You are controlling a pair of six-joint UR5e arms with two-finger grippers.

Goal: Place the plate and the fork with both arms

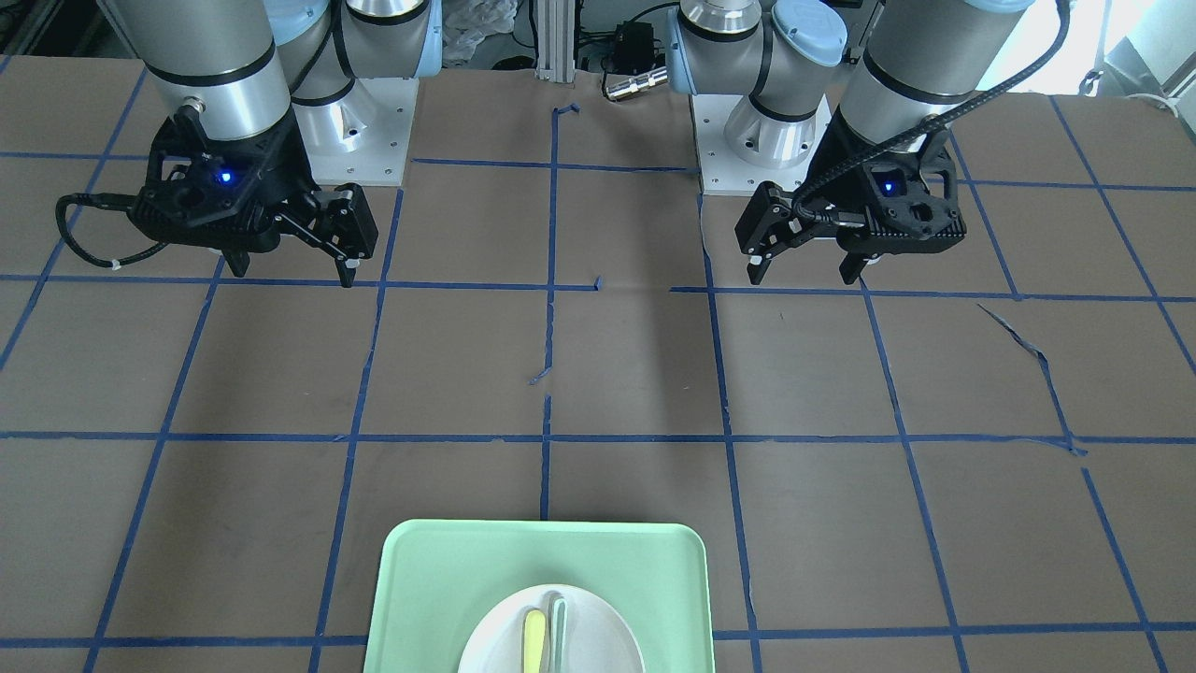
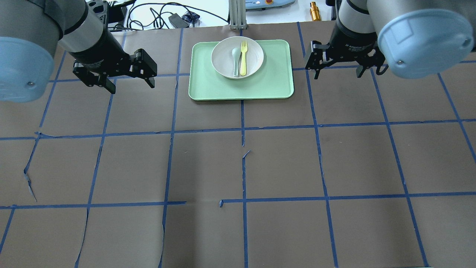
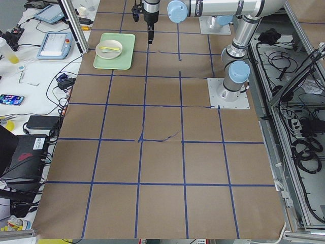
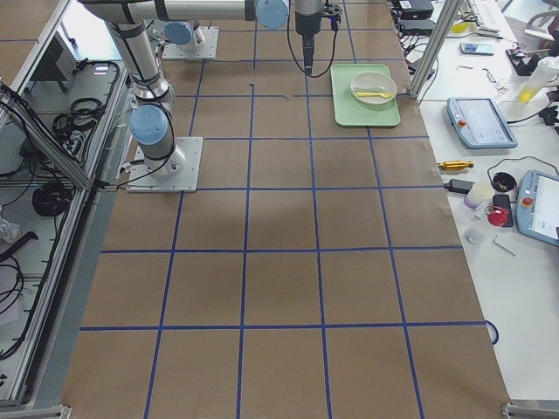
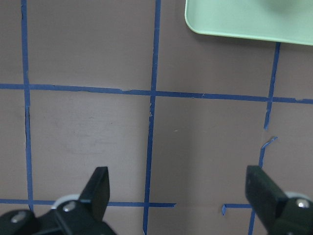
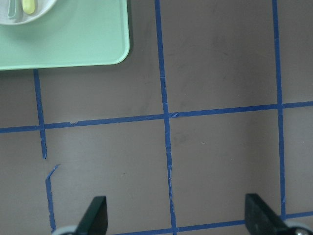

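Note:
The off-white plate [image 2: 223, 57] sits on the far part of the light-green tray [image 2: 241, 87]. The pale-yellow fork [image 2: 243, 59] lies in the plate, beside a grey-green spoon [image 2: 235, 61]. The front-facing view shows the plate [image 1: 495, 645], fork [image 1: 533, 640] and tray [image 1: 439, 579] at its bottom edge. My left gripper [image 2: 131, 85] hangs open and empty, left of the tray. My right gripper [image 2: 337, 73] hangs open and empty, right of the tray. The right wrist view shows a tray corner [image 6: 63, 44] with the plate's edge [image 6: 10, 14]. The left wrist view shows only a tray corner [image 5: 244, 19].
The table is brown paper with a blue tape grid [image 2: 243, 128]. Both arm bases [image 1: 355, 131] stand at the robot's side. Cables and devices [image 2: 174, 16] lie beyond the far edge; a side bench holds tablets and tools [image 4: 476, 122].

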